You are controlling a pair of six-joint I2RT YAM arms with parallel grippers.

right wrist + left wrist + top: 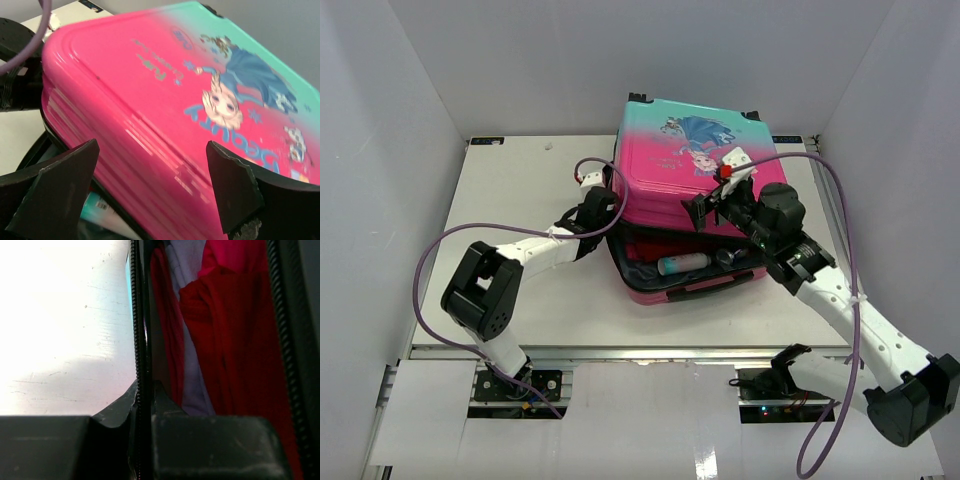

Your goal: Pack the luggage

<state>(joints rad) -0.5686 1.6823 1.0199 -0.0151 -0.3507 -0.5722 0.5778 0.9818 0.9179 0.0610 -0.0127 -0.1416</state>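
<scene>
The left end effector (603, 212) pinches the left rim of the half-closed luggage (690, 165). The right end effector (151, 150) hangs wide open over its lid's front edge.

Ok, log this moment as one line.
luggage: lid ajar | left claw: shut on luggage's left rim | right claw: open, over lid | bottle: inside

We count one luggage (695, 165) on one table (520, 180). We see two pincers: left pincer (608, 212), right pincer (712, 207). Inside are one white bottle (682, 263) and one red cloth (225, 340).
</scene>
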